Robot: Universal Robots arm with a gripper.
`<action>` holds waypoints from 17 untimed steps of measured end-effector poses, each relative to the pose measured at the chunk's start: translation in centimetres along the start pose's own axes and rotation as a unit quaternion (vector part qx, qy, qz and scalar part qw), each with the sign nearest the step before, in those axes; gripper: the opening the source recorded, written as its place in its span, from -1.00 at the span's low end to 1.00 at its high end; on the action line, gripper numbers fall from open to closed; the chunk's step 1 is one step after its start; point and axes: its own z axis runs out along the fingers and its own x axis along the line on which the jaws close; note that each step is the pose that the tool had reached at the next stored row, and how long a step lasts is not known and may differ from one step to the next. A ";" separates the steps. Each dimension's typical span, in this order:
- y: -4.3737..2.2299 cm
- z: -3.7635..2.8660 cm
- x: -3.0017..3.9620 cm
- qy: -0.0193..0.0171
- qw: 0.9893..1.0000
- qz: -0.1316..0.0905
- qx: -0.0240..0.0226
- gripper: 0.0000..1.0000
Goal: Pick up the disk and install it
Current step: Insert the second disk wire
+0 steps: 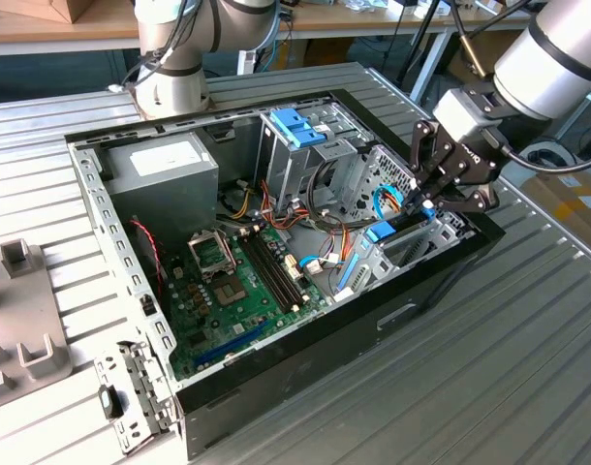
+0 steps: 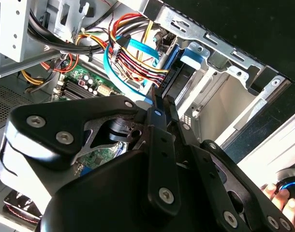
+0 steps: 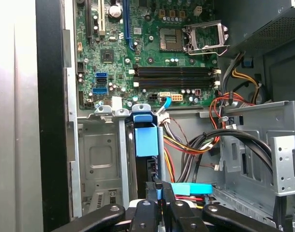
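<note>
Black end effector (image 3: 158, 189) looks clenched on the disk's (image 3: 146, 140) blue frame edge, disk upright in its bay. You're holding something rigid, heavy, shock-sensitive; grip the frame.

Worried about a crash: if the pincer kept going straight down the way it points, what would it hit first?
Probably the disk, standing on edge in the drive bay just beyond the pincer; depth is unclear.

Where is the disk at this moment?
The disk stands on edge in the drive bay at the exterior view's right end of the computer case, directly under the gripper.
</note>
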 end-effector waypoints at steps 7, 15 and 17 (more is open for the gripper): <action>-0.01 0.34 -0.05 0.000 1.000 -0.004 -0.001 -0.67; -0.04 0.54 -0.20 0.000 1.000 -0.007 -0.001 -0.67; -0.06 0.58 -0.18 0.000 1.000 -0.008 -0.001 -0.67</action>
